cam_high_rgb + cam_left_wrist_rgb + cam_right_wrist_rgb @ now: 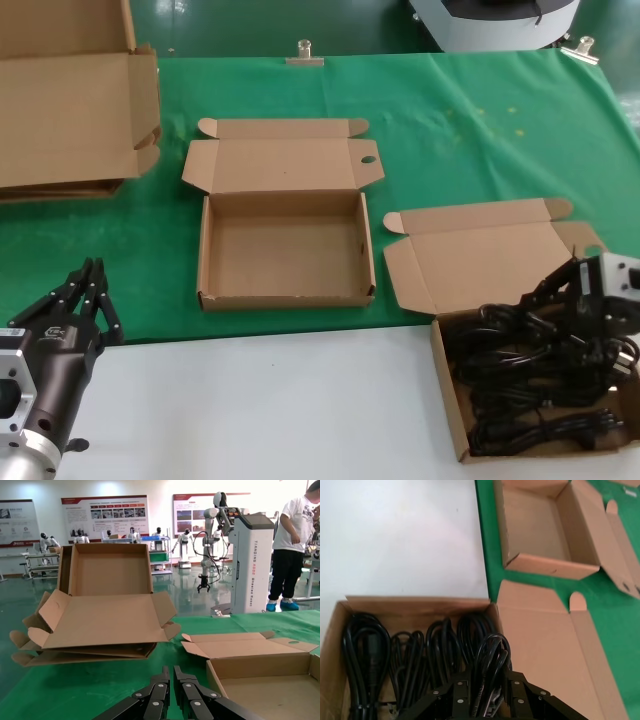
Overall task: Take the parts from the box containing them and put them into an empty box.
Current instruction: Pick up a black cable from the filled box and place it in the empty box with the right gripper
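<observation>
The right gripper (487, 700) is down in the full box (448, 385) at the robot's right, its fingers narrowed around one loop of a black cord bundle (490, 660) that rises between them. The other cords (395, 665) lie side by side on the box floor. The empty box (285, 245) sits open on the green cloth to the left of the full one and a little farther from the robot, with the full box's opened lid (480, 255) lying between the two. So the carry runs leftward and away, and the right arm is plainly the nearer one (the grip looks set, though the lift seems not yet made). The left gripper (85, 295) waits over the tabletop's (250, 400) left edge, fingers pressed together and holding nothing.
</observation>
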You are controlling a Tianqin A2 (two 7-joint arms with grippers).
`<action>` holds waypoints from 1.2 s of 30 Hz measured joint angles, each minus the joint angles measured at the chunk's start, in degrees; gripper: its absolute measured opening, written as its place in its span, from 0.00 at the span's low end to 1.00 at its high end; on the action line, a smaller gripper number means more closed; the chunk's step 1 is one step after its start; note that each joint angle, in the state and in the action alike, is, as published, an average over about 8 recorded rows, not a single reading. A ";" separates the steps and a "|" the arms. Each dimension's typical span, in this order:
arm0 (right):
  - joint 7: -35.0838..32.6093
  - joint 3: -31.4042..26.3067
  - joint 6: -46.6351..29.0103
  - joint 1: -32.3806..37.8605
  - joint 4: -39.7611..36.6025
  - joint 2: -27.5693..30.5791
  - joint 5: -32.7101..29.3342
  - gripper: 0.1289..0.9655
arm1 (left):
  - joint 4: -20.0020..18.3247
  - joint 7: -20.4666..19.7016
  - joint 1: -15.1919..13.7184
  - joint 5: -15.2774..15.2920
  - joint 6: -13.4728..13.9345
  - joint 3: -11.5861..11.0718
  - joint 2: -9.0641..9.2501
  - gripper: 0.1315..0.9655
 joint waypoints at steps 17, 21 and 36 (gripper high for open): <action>7.28 2.35 -1.02 2.25 8.32 -0.35 1.67 0.16 | 0.00 0.00 0.00 0.00 0.00 0.00 0.00 0.05; 8.45 2.31 1.20 3.13 8.32 -2.86 1.11 0.16 | 0.00 0.00 0.00 0.00 0.00 0.00 0.00 0.05; 2.79 -1.04 12.07 8.19 -3.34 -19.08 -1.57 0.16 | 0.00 0.00 0.00 0.00 0.00 0.00 0.00 0.05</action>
